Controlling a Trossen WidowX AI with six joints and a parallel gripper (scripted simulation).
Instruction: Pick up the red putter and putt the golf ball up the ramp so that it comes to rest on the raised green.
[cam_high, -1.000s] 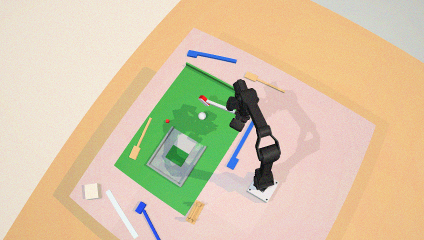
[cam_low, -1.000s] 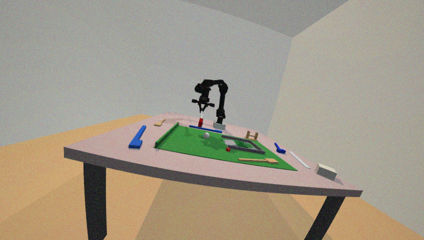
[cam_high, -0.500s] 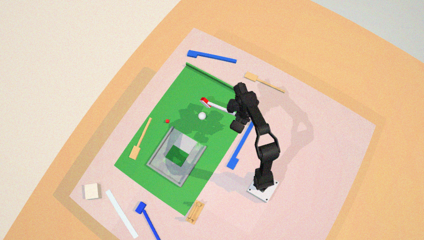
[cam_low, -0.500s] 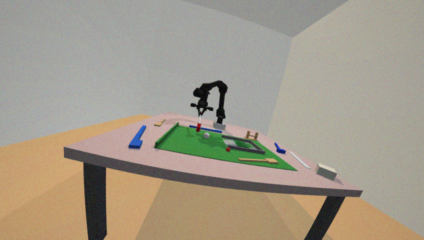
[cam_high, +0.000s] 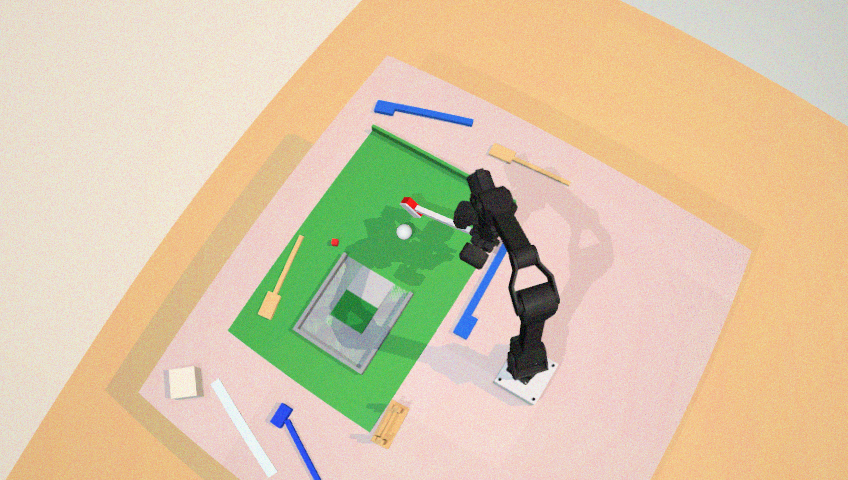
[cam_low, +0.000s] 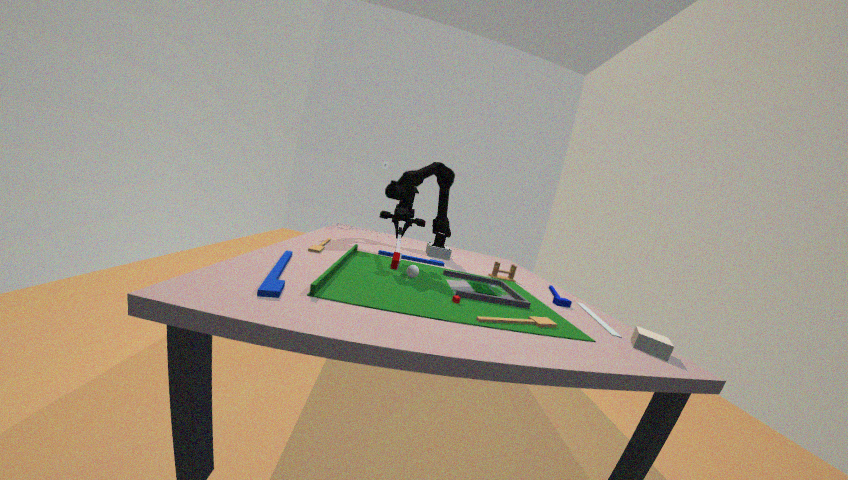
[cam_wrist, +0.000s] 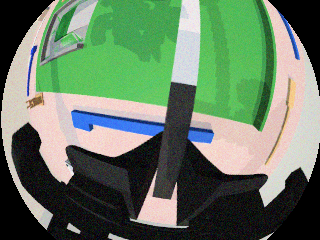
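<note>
My gripper is shut on the dark grip of the red putter, which has a white shaft and red head. The head hangs low over the green mat, beside the ball on the side away from the ramp, with a gap between them. Whether it touches the mat is unclear. The white golf ball sits on the mat; it is not visible in the wrist view. The white ramp leads to the dark raised green inside grey walls.
A green rail edges the mat. A blue bar lies by the mat near the arm. A red cube and a wooden paddle are on the mat. A wooden stand is by its corner.
</note>
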